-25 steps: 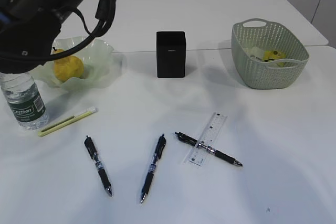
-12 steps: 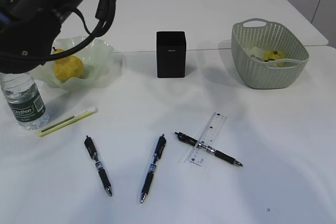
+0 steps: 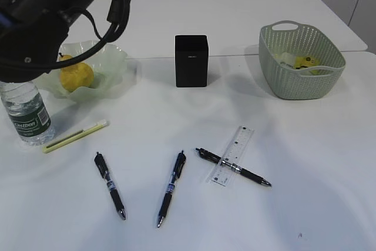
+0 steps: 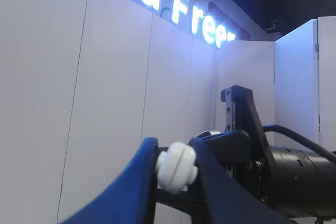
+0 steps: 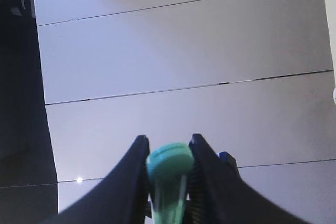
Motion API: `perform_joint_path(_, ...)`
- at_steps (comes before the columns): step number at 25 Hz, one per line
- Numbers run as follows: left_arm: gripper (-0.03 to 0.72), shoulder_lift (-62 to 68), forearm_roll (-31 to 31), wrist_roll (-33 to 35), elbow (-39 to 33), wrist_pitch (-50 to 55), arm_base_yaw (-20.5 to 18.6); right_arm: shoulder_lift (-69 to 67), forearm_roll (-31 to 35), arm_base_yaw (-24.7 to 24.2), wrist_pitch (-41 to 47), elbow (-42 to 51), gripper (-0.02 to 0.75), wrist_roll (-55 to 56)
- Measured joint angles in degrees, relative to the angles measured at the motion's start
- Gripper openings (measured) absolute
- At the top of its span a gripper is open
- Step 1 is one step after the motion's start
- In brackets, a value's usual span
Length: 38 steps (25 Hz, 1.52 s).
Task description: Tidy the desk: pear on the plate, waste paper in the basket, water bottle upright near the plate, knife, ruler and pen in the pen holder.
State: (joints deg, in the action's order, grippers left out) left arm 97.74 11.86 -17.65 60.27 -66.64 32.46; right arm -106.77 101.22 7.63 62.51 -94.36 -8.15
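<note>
Water bottle unmoved; left gripper clamps its cap; right gripper pinches green object.

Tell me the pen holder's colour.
Matte black pen holder, clearest in the exterior view.

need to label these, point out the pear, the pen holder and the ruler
pear (image 3: 77, 76), exterior view, middle of its body
pen holder (image 3: 191, 63), exterior view, front face
ruler (image 3: 237, 146), exterior view, upper half

**Q:** What sort of place is shown?

**A:** A lab or demonstration booth. White partition panels enclose the space, an illuminated sign runs along the wall top, and a camera on a bracket stands by a plain white desk.
</note>
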Motion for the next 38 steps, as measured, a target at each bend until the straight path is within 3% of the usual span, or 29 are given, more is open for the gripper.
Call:
perform_joint_path(7, 0.103, 0.0, 0.1, 0.0, 0.0, 0.0, 0.0, 0.0, 0.0, 0.0, 0.1, 0.0, 0.278, 0.0)
perform_joint_path(21, 0.103, 0.0, -1.4, 0.0, 0.0, 0.0, 0.0, 0.0, 0.0, 0.0, 0.4, 0.0, 0.293, -2.6)
perform_joint_path(29, 0.102, 0.0, -1.7, 0.0, 0.0, 0.5, 0.0, 0.0, 0.0, 0.0, 1.9, -1.0, 0.454, -2.8)
perform_joint_path(38, 0.102, 0.0, -2.9, 0.0, 0.0, 0.8, 0.0, 0.0, 0.0, 0.0, 2.1, -1.4, 0.471, -5.5)
